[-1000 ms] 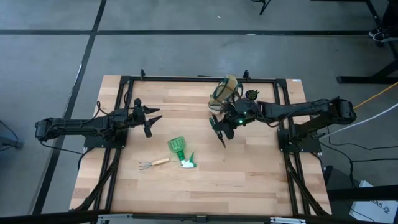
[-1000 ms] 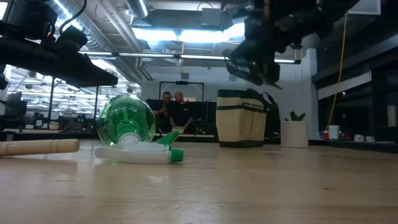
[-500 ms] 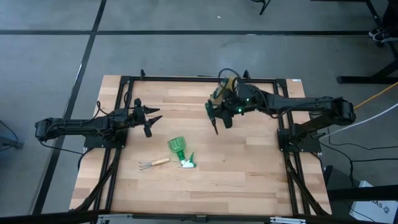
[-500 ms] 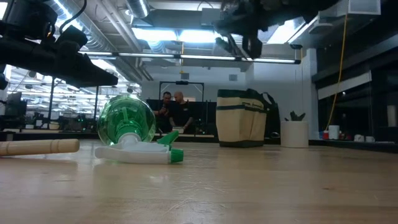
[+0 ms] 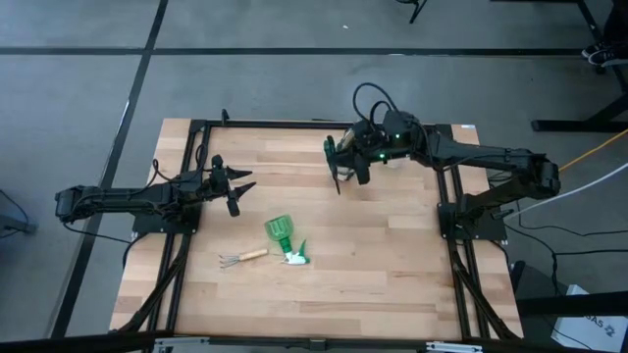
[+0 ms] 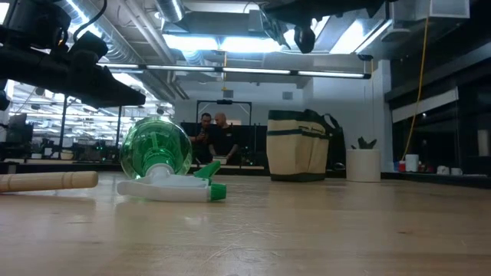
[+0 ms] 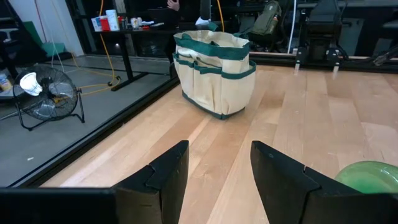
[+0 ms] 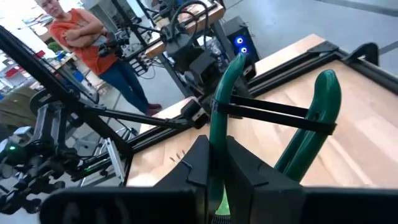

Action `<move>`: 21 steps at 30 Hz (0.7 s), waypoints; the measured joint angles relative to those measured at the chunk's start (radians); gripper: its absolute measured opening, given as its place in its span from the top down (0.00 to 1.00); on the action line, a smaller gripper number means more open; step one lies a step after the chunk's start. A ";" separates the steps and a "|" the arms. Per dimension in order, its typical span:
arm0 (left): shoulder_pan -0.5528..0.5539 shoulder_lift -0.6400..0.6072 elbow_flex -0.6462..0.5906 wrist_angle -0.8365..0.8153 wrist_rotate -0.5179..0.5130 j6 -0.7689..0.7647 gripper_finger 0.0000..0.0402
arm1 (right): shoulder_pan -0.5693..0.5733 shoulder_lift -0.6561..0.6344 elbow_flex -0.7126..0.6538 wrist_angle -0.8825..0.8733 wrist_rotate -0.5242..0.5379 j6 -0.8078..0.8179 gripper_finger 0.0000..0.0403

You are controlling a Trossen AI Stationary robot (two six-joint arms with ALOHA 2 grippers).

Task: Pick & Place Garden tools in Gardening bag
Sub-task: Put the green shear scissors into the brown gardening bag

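Right gripper (image 5: 339, 169): raised at table's far side, clamped on pruning shears (image 8: 273, 134).
Left gripper (image 7: 214, 168): wide apart, waiting.
Gardening bag (image 7: 214, 73): upright, contents hidden.

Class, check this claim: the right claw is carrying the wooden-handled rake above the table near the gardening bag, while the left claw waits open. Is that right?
Not quite. The right claw is shut on the pruning shears, as the right wrist view shows; the rake lies on the table in the high view. The rest stands: it is near the gardening bag, and the left claw waits open.

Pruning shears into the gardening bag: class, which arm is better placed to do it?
The right. Its right gripper already grips the pruning shears beside the gardening bag; the left gripper waits open, farther off.
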 joint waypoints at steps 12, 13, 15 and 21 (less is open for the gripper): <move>0.000 0.000 0.000 0.000 0.000 0.000 0.58 | -0.103 0.000 0.044 -0.002 -0.048 -0.037 0.93; 0.000 0.000 0.000 0.000 0.000 0.000 0.58 | -0.114 -0.001 0.049 -0.004 -0.048 -0.038 0.93; 0.000 0.000 0.000 0.000 0.000 0.000 0.58 | -0.135 -0.001 0.057 -0.017 -0.048 -0.059 0.93; 0.000 0.000 0.000 0.000 0.000 0.000 0.58 | -0.193 -0.001 0.064 -0.032 -0.025 -0.090 0.93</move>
